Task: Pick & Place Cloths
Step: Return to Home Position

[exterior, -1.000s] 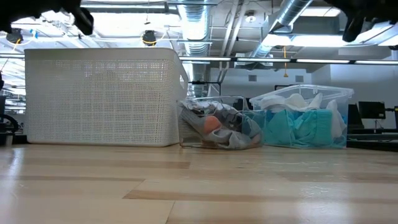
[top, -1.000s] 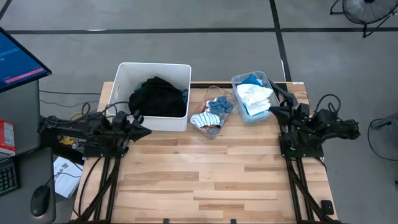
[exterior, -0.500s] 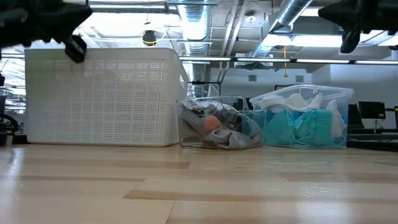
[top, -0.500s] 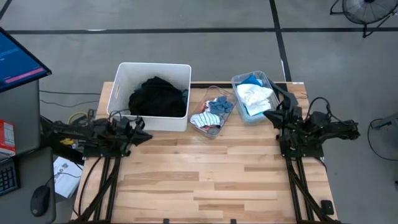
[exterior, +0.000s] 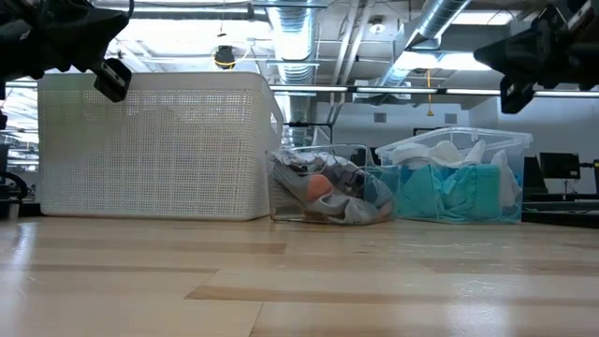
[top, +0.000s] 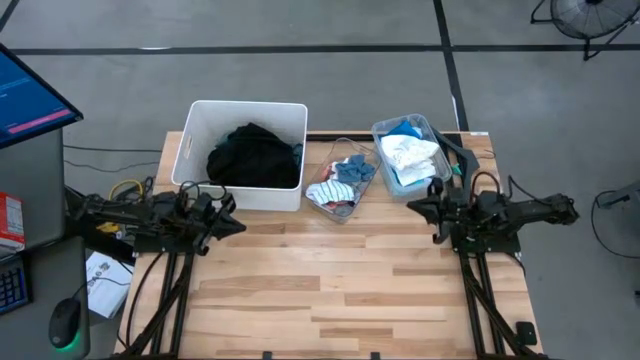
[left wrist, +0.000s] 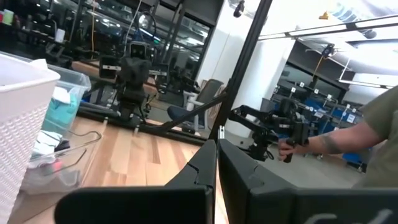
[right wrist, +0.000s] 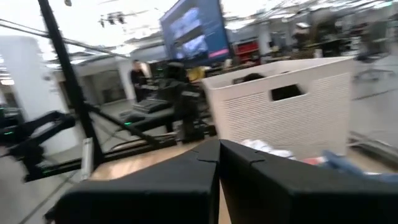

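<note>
A large black garment (top: 253, 155) lies heaped in the white bin (top: 196, 125) at the table's far left. Small blue, white and grey pieces (top: 340, 183) fill the middle clear bin (exterior: 328, 187). Cyan and white cloths (top: 408, 152) fill the right clear bin (exterior: 456, 183). My left gripper (top: 236, 224) hangs shut above the table just in front of the white bin, pointing right, and holds nothing (left wrist: 217, 163). My right gripper (top: 412, 207) hangs shut near the right clear bin's near end, pointing left, also holding nothing (right wrist: 219, 152).
The three bins stand in a row along the table's far edge. The wooden table top (top: 330, 290) in front of them is bare. A monitor (top: 25, 95) and a desk stand off the table's left side. A person's arm (left wrist: 348, 134) shows in the room beyond the table.
My right gripper has swung from beside the right clear bin toward the table's left and near edge, turning to point left, and has come down. My left gripper has come down and drifted slightly toward the near edge. The cloths have not moved.
</note>
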